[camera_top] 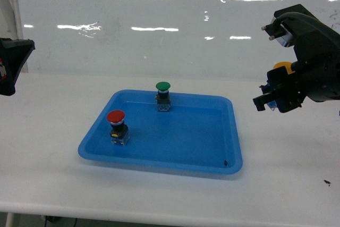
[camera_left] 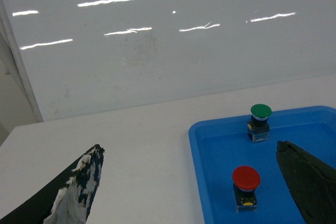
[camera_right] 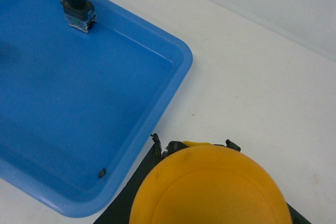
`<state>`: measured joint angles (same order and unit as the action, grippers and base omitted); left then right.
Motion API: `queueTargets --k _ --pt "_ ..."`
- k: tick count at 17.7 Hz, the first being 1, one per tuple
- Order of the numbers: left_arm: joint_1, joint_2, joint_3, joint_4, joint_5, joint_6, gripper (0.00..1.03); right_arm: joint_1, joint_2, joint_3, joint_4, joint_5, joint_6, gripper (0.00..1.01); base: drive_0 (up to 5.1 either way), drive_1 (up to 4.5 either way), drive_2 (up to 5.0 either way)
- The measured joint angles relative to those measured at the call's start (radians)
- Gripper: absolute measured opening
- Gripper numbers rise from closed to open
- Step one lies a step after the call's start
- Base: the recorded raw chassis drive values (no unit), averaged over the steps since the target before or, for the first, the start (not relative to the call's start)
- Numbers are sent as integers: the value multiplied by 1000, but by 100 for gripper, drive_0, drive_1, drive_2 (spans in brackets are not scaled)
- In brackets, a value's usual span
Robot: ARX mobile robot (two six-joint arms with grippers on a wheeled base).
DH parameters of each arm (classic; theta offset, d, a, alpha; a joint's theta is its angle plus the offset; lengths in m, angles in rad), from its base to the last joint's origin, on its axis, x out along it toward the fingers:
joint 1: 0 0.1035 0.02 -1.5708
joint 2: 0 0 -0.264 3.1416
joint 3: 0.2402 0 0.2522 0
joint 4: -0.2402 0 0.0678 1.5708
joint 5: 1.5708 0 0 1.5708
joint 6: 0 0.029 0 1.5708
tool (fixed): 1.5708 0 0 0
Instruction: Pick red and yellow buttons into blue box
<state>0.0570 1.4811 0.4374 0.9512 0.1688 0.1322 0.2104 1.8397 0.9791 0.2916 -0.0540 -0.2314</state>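
A white table (camera_top: 297, 174) stands before a glossy white wall. From the head view, a shallow blue box (camera_top: 212, 163) lies mid-table. The red button (camera_top: 117, 126) already stands upright at its near left, a green button (camera_top: 163, 97) at its far side. The right gripper (camera_top: 276, 97) hovers above the table just right of the box, pinching the yellow button (camera_top: 280, 67). The left gripper (camera_top: 10, 65) shows only at the left edge.

From the left wrist, the left claw's two fingers (camera_left: 79, 187) are spread wide and empty, the red button (camera_left: 245, 184) between them but well beyond.

From the right wrist, the yellow cap (camera_right: 210, 187) fills the near foreground, off the box's right rim (camera_right: 181, 72). Judging by this, the claw should carry it leftward over the rim, lower it onto bare blue floor away from the others, then release.
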Motion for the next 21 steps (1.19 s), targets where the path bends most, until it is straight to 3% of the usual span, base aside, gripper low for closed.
queueTargets --k 6,21 --pt "0 0 0 0 0 0 98 19 -202 -150 -6 29 50 27 0 0 0" --pt "0 0 0 -1 0 0 98 18 -204 -156 -2 33 58 27 0 0 0"
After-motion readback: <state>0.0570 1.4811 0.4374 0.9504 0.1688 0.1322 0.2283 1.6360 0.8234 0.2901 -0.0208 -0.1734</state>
